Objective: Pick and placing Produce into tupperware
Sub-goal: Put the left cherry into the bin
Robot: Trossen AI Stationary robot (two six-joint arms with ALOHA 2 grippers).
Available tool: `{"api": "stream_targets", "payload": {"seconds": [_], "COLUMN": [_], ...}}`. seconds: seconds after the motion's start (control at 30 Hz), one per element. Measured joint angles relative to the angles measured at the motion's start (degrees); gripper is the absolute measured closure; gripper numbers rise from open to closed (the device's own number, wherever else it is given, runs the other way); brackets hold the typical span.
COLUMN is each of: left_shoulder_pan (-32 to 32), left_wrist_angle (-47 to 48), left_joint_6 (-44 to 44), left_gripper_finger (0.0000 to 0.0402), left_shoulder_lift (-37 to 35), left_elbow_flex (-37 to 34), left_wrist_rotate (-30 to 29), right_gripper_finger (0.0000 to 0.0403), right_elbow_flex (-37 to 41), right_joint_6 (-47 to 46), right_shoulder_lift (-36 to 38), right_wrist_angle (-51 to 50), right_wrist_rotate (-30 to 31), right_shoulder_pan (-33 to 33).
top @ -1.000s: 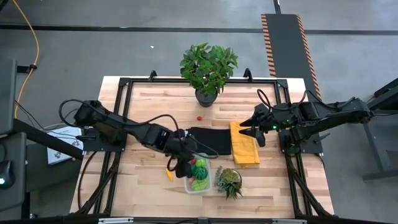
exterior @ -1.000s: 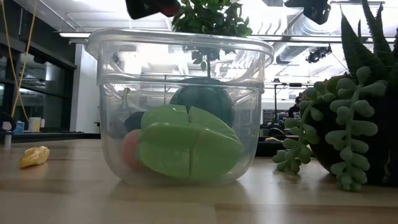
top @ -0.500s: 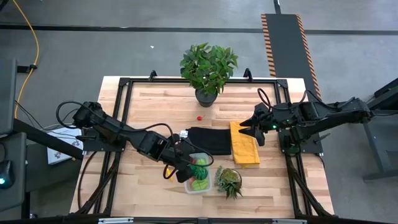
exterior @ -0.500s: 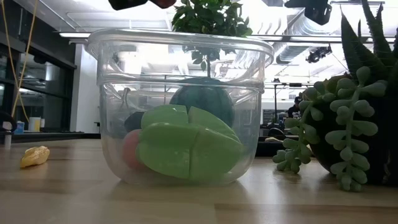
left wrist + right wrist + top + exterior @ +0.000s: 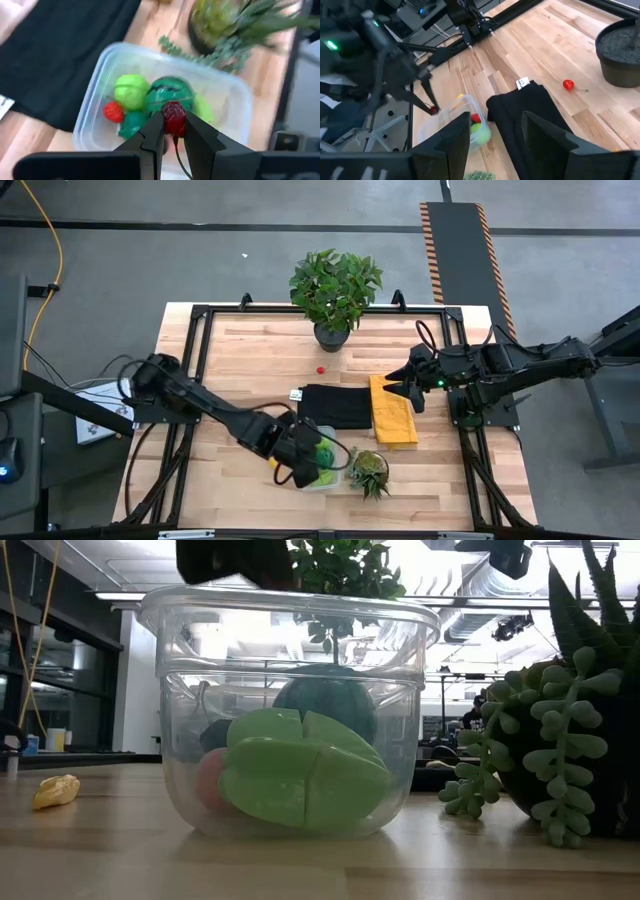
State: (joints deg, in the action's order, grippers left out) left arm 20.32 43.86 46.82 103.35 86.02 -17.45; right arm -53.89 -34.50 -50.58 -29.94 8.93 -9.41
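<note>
Left end effector (image 5: 174,131) hung over the tupperware (image 5: 100,85), clenched on a dark red berry (image 5: 173,116); tupperware sat on the desk (image 5: 240,360) near its front edge, just beside the black cloth (image 5: 335,406) and a succulent (image 5: 368,471), with green pieces (image 5: 300,778) and a small red piece (image 5: 113,111) inside; right end effector (image 5: 495,131) released, hovering by the yellow cloth (image 5: 392,412); a red berry (image 5: 320,368) lay near the potted plant (image 5: 335,288); a small yellow piece (image 5: 55,791) lay on the desk beside the tupperware.

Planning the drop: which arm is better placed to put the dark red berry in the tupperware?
Left. Its claw already grips the dark red berry above the tupperware; the right claw waits by the yellow cloth.
</note>
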Motion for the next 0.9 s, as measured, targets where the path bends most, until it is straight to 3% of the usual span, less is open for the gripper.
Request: {"api": "stream_targets", "payload": {"seconds": [0.37,0.9], "left_shoulder_pan": [-0.04,-0.04], "left_wrist_angle": [-0.22,0.02], "left_joint_6": [1.67,0.66], "left_gripper_finger": [0.0346,0.0345], "left_shoulder_lift": [6.38,7.49], "left_elbow_flex": [-0.03,-0.05], "left_wrist_rotate": [1.33,-0.23], "right_gripper_finger": [0.0231,0.0231], "right_elbow_flex": [0.0,0.0], "right_joint_6": [0.0,-0.02], "right_shoulder_lift": [-0.03,-0.03], "right_wrist_angle": [0.73,0.95], "right_wrist_rotate": [2.01,4.46], "right_shoulder_pan": [0.02,0.02]}}
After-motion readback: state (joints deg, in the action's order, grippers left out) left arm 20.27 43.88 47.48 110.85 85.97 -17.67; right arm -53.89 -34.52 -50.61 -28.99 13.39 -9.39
